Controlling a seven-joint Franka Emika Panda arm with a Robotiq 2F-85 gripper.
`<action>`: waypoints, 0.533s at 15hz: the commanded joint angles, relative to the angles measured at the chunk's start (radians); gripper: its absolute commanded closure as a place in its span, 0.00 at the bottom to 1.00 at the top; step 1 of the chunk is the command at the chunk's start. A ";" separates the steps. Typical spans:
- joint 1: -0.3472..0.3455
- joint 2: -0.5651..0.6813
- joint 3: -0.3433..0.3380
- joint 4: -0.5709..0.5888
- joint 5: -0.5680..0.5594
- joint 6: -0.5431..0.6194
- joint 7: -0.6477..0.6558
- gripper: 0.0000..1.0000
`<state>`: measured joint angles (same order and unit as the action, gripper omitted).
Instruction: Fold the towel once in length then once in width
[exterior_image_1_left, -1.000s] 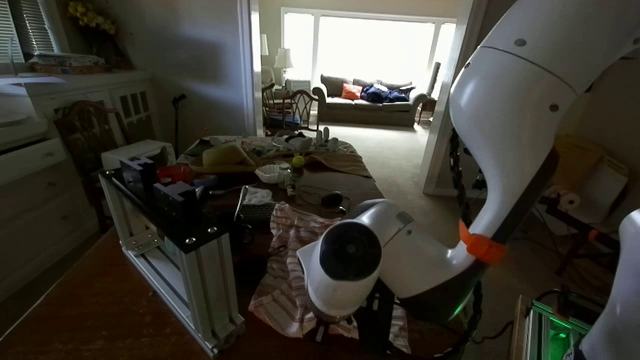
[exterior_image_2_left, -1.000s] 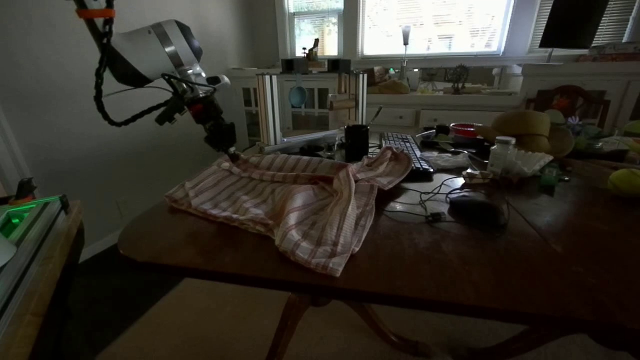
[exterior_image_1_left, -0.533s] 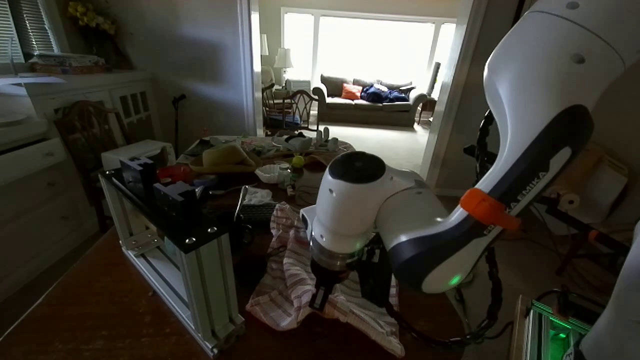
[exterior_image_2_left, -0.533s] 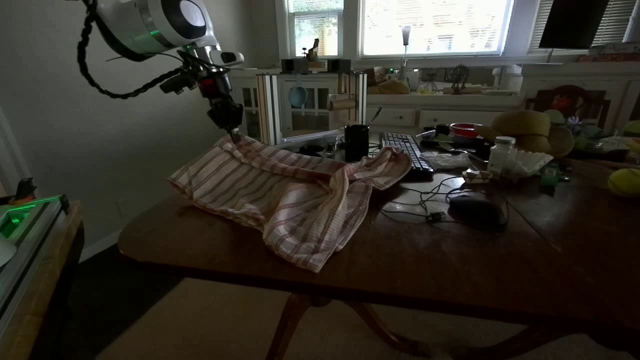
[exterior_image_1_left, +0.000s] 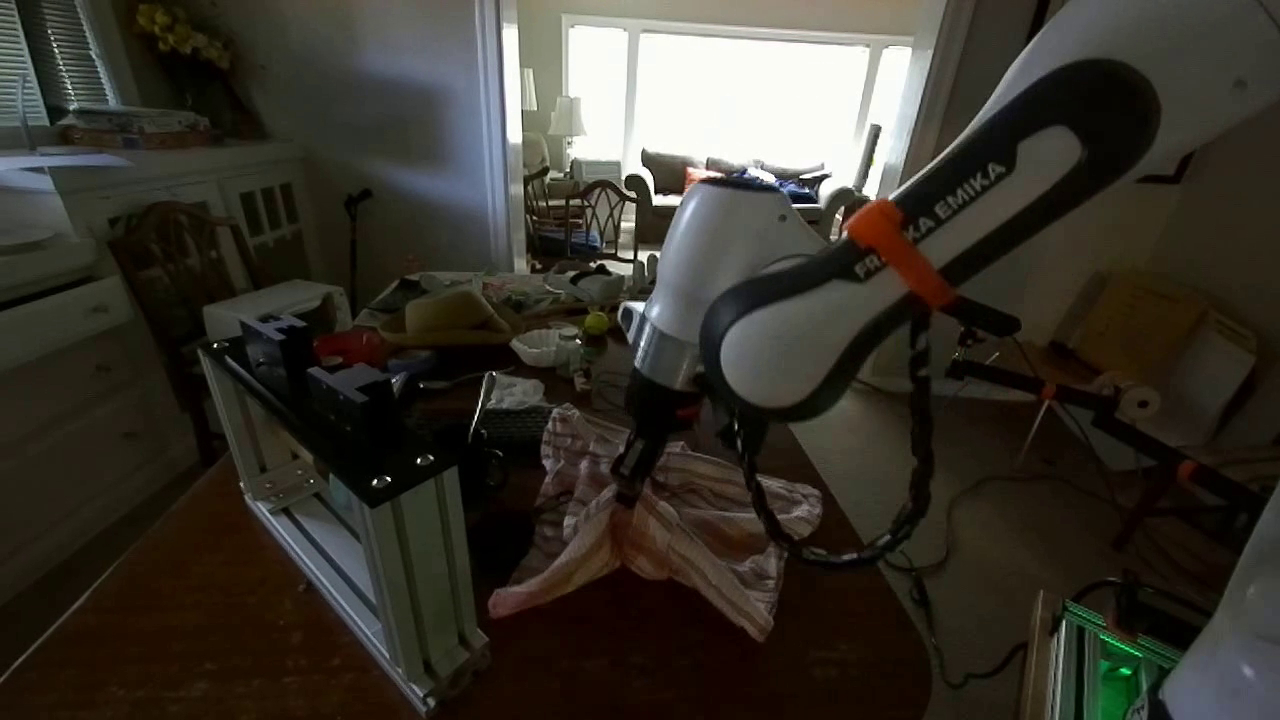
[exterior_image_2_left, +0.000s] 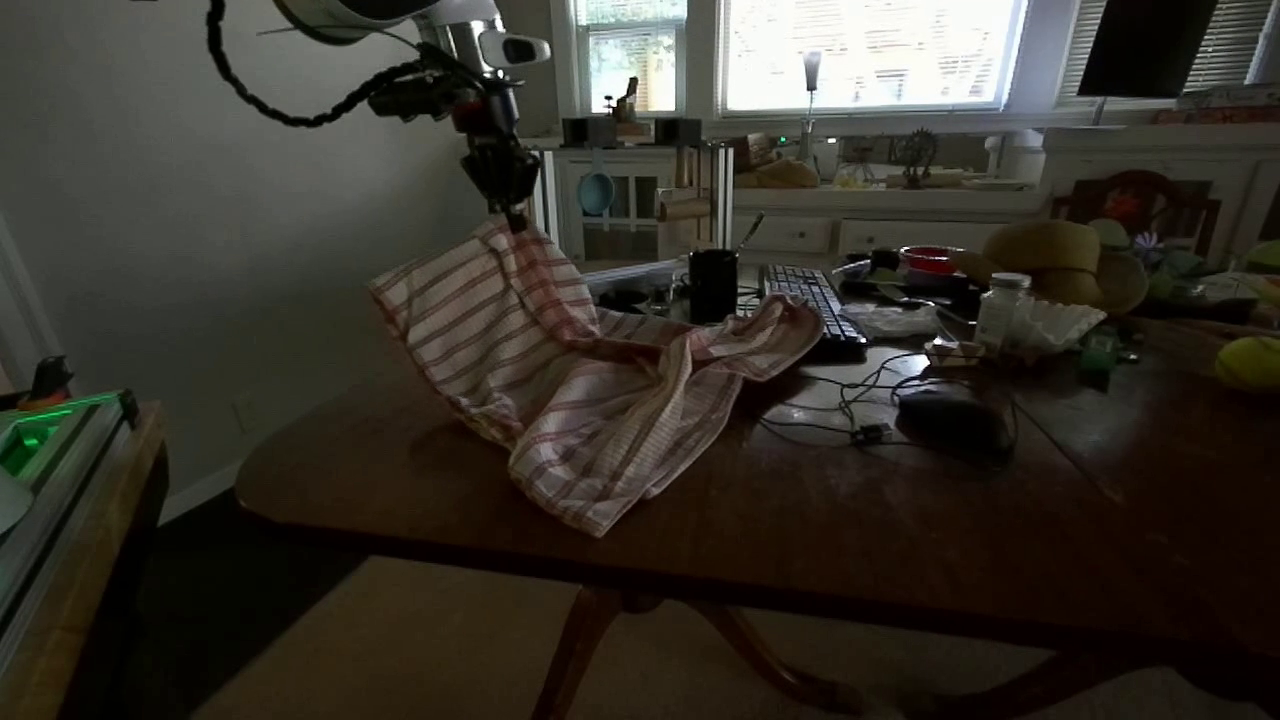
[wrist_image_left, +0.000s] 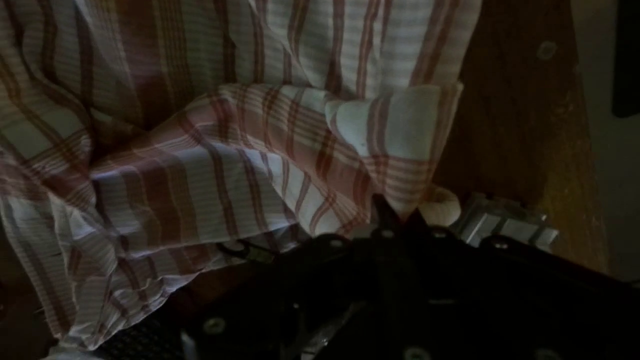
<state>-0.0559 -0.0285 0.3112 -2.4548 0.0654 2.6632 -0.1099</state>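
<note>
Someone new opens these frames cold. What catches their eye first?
Likely the striped towel, pinched in the gripper and held up in a peak, the rest draping crumpled onto the wooden table. Next, the white arm with its orange band, large at the right of an exterior view; there too, a glaring window at the top, behind the sofa.
</note>
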 joint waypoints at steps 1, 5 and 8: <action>0.045 -0.130 -0.155 0.054 0.134 -0.177 -0.206 0.99; 0.005 -0.189 -0.320 0.185 0.056 -0.378 -0.257 0.99; -0.030 -0.171 -0.434 0.272 0.058 -0.445 -0.316 0.99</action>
<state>-0.0632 -0.2193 -0.0417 -2.2530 0.1306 2.2886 -0.3728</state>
